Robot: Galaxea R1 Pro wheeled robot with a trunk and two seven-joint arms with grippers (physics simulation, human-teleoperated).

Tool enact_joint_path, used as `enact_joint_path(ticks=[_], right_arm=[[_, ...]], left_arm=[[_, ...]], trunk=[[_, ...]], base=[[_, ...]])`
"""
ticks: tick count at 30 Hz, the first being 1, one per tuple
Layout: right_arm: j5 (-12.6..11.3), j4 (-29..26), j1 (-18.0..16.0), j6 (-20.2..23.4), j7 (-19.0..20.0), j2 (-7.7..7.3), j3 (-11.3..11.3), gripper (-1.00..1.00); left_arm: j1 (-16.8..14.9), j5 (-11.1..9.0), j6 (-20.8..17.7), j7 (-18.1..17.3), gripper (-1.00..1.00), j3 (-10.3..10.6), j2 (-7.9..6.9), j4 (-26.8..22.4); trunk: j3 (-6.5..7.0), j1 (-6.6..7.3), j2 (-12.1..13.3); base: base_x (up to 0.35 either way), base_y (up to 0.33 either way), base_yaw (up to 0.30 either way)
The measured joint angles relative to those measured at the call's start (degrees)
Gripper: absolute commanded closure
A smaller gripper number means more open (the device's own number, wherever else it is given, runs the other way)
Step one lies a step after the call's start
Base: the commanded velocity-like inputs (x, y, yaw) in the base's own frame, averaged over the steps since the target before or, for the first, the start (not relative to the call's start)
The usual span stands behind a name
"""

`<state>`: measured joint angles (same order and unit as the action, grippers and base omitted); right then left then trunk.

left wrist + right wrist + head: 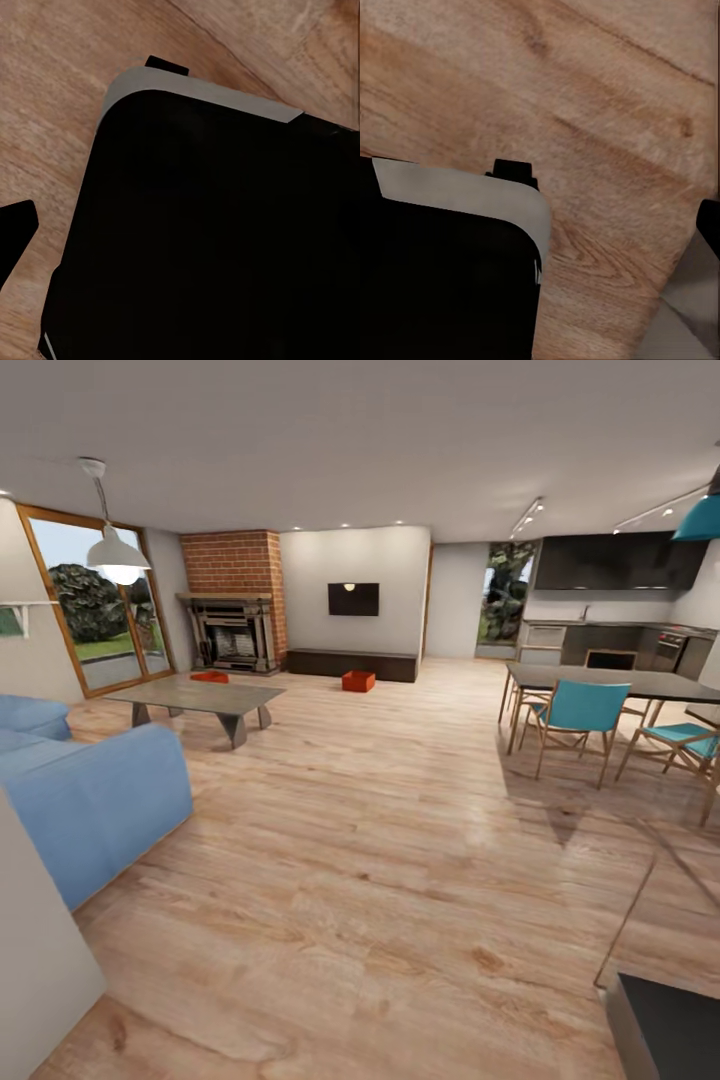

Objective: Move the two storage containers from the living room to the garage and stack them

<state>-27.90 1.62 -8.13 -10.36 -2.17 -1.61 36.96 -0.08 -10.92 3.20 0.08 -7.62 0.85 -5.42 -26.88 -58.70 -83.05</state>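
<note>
Two orange-red storage containers are sitting on the living room's wood plank floor [380, 840]: one [358, 681] before the TV cabinet [352, 664], the other [210, 676] by the brick fireplace [232, 622], behind the grey low table [198, 698]. Claw states: cannot tell, wrist views are showing only black robot body [217, 240] over planks.

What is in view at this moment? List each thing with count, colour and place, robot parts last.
storage containers: 2, orange-red; one on the wood floor before the dark low cabinet, one behind the low table's far edge, by the fireplace
low table: 1, grey, left of centre
sofa: 1, blue, near left
pendant lamp: 1, white, upper left
fireplace: 1, in a red brick chimney, far wall
TV: 1, black, far wall
dining table: 1, dark, right
chairs: at least 2, teal seats with wooden legs, at the dining table
wood floor: light planks
robot base: black with a grey rim, over the planks in both wrist views
</note>
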Motion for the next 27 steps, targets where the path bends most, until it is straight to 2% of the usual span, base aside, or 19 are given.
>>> enact_joint_path(ticks=[11, 27], right_arm=[[0.03, -0.01, 0.00, 0.57, -0.01, 0.67, -0.09, -1.00], [0.04, 0.00, 0.00, 0.53, -0.01, 0.70, -0.10, -1.00]], left_arm=[[0.00, 0.00, 0.06, 0.00, -1.00, -0.04, 0.00, 0.00], [0.00, 0.00, 0.12, 0.00, -1.00, -0.09, 0.25, 0.00]], trunk=[[0.00, 0.00, 0.00], [0.00, 0.00, 0.00]], base=[[0.323, 0.000, 0.005], [0.323, 0.000, 0.000]])
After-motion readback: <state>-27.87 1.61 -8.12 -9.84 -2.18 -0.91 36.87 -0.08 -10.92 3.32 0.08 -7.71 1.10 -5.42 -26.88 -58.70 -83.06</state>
